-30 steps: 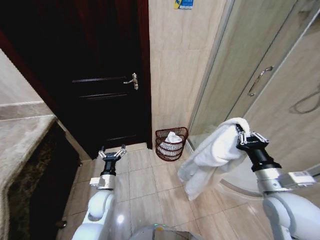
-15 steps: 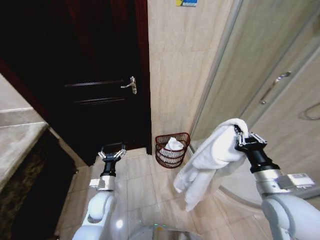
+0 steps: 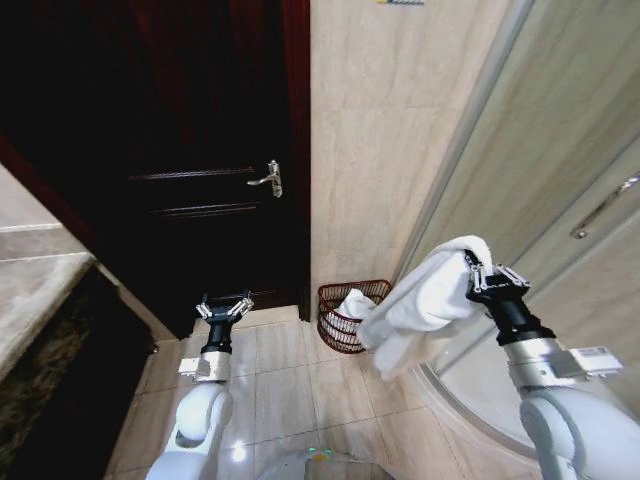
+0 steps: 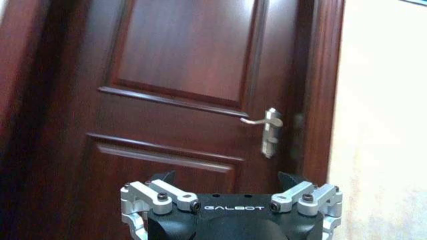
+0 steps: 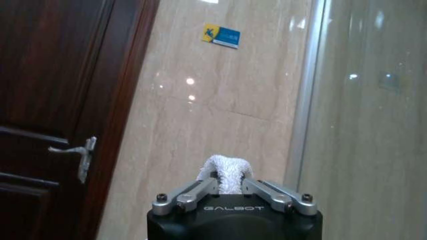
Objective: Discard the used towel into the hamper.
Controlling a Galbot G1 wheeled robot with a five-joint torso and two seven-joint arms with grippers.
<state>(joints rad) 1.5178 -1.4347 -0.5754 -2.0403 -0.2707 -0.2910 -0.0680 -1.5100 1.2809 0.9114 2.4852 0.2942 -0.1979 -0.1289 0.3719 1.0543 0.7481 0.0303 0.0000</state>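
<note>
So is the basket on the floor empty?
No, the hamper on the floor by the wall already has something white, like a towel, inside it.

A dark wooden door [image 3: 190, 150] with a silver lever handle [image 3: 268, 179] stands beside a beige tiled wall [image 3: 390, 150].

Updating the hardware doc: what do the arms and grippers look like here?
Both arms have glossy white shells and black wrist sections. Left gripper and right gripper have black bodies marked GALBOT in white, with silver metal fingers joined by dark bolts. The right forearm carries a small white label.
</note>
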